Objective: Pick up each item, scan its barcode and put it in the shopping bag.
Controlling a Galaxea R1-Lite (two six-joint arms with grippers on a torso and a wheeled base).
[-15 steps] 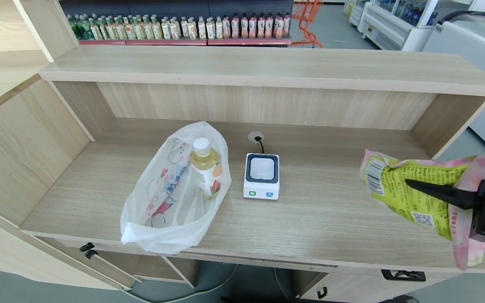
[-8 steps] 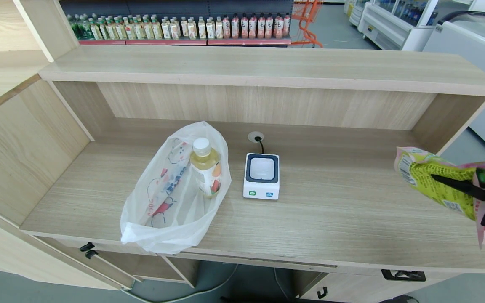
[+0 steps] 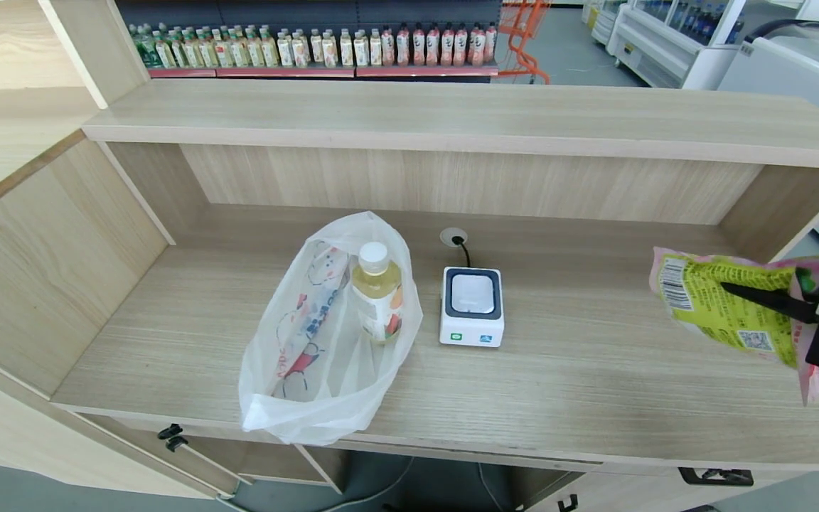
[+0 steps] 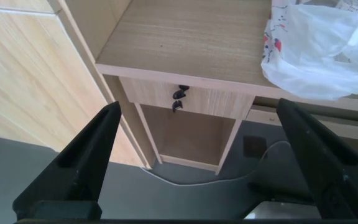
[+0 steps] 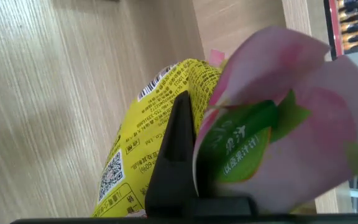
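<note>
A yellow-green and pink snack bag (image 3: 722, 309) hangs above the counter's right end, its barcode facing left. My right gripper (image 3: 736, 295) is shut on it; in the right wrist view one black finger (image 5: 179, 155) lies across the snack bag (image 5: 154, 118). The white barcode scanner (image 3: 472, 315) stands mid-counter, well left of the snack bag. Left of the scanner lies the clear shopping bag (image 3: 324, 334), holding an upright tea bottle (image 3: 378, 291) and a flat printed packet (image 3: 313, 320). My left gripper (image 4: 197, 109) is open, low in front of the counter's left edge, near the shopping bag (image 4: 319, 46).
The wooden counter (image 3: 580, 377) is a recess with side walls and an overhanging top shelf (image 3: 452, 114). A cable hole (image 3: 453, 235) sits behind the scanner. A keyed drawer (image 4: 179, 96) is under the front edge. Bare counter lies between scanner and snack bag.
The head camera has shifted, sliding the scene rightward. My right gripper first drew back right with the snack bag, then came back left toward the scanner, barcode showing again.
</note>
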